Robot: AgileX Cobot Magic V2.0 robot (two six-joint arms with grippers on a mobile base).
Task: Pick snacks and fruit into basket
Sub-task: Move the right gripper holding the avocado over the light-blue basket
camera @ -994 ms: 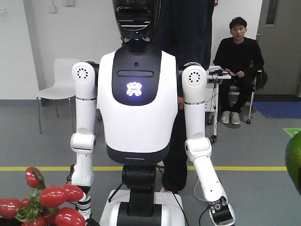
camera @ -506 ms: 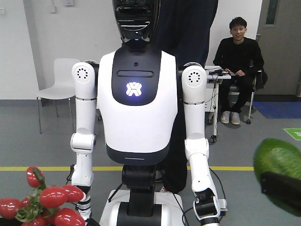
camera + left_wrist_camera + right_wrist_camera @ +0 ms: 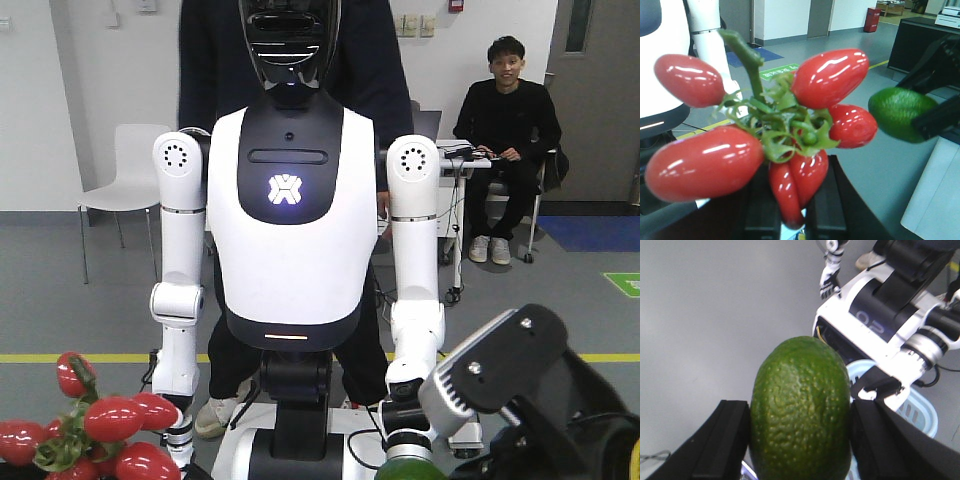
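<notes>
Grey floor lies below; the right gripper [image 3: 800, 440] is closed on the avocado [image 3: 801, 410], its long axis upright, high above the light-blue basket [image 3: 920, 412]; the left gripper [image 3: 790, 210] clamps the red fruit cluster [image 3: 790, 135], beside the avocado, so right is probably nearer.

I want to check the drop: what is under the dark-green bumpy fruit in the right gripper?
Below the dark-green bumpy fruit, part of the light-blue plastic basket shows. The fruit, the right gripper and an arm cover its inside.
</notes>
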